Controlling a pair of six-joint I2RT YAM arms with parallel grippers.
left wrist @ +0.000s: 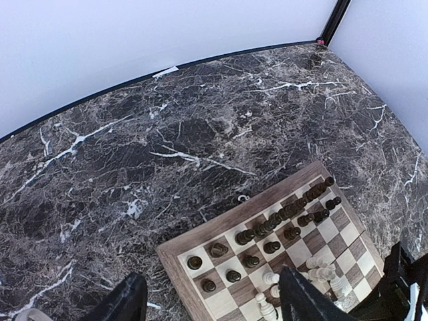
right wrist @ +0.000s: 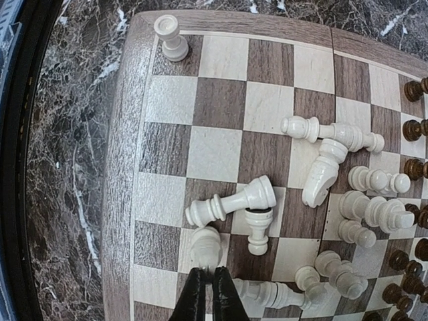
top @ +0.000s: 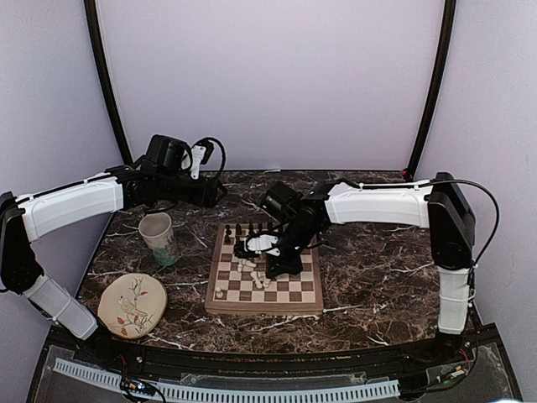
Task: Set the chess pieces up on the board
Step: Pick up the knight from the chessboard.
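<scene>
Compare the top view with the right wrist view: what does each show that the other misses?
Only the top view: the mug, the plate and the whole board. Only the right wrist view: the right hand is shut, its tips at a white piece; whether it grips that piece is unclear. Both: the board, the toppled white pieces mid-board, a white rook upright in a corner, and the dark pieces along one edge.
</scene>
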